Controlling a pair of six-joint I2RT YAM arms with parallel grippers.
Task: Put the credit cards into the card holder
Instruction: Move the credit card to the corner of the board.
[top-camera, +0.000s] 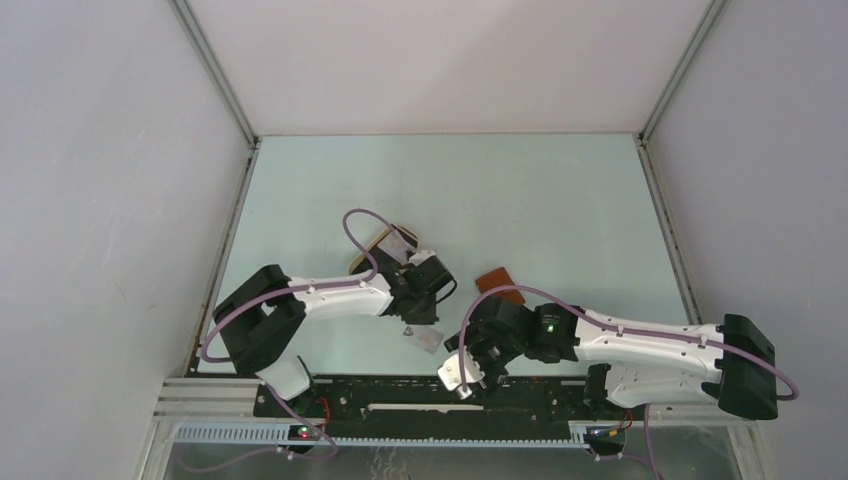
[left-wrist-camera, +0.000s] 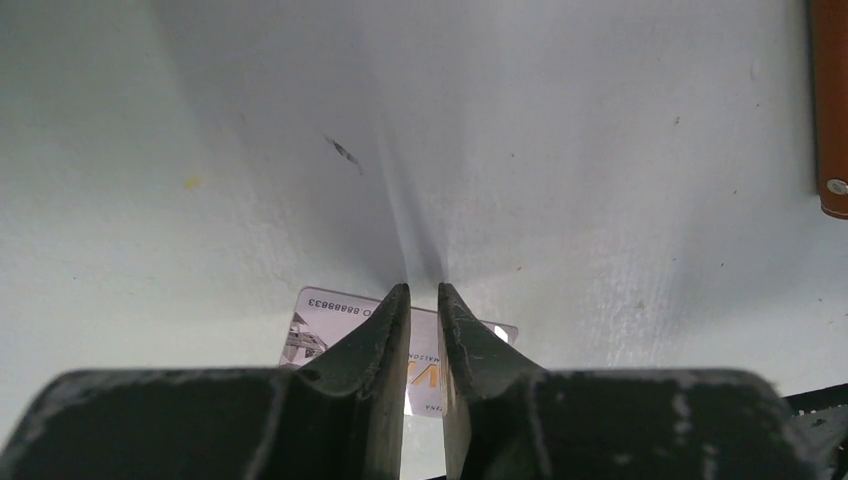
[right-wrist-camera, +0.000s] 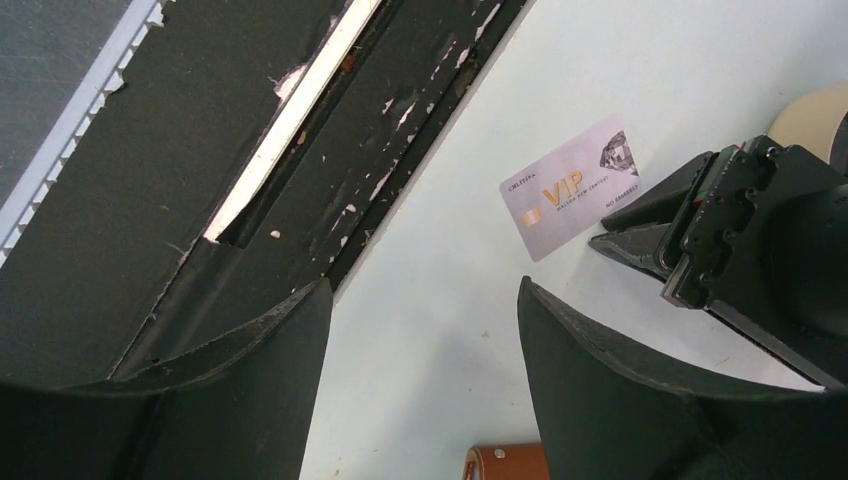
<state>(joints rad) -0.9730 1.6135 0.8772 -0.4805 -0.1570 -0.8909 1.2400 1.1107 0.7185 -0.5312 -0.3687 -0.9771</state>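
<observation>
From above, one of the credit cards (top-camera: 428, 339) lies flat on the table (top-camera: 560, 200), just on the near side of the left gripper (top-camera: 416, 320). The card holder (top-camera: 497, 279) lies apart from it, to the far right, beside the wrist of the right arm. The right gripper (top-camera: 468, 378) hangs near the front rail, to the near right of the card. Both pincers are close, but the left one is the nearer. At least one more card (top-camera: 398, 240) seems to rest on the tan tray (top-camera: 368, 250), farther away on the left.

In the left wrist view, the jaws stand almost together, with only a narrow slit between them. The card (left-wrist-camera: 330, 322) lies directly under the fingertips (left-wrist-camera: 398, 300), with its long side across the fingers. I see nothing clamped in the slit (the card looks flat on the table, not lifted). The card holder (left-wrist-camera: 830, 110) shows only as a brown edge at the far right.

In the right wrist view, the right gripper (right-wrist-camera: 422, 290) is wide open and empty. The card (right-wrist-camera: 570, 185) lies ahead of it and a little to the right, its long axis slanted. The left gripper (right-wrist-camera: 612, 228) touches the card's long side, or is just beside it. A corner of the card holder (right-wrist-camera: 505, 463) appears at the bottom, behind the open jaws. So I judge that the next grasp must come at the card's edge, because it lies flat.
</observation>
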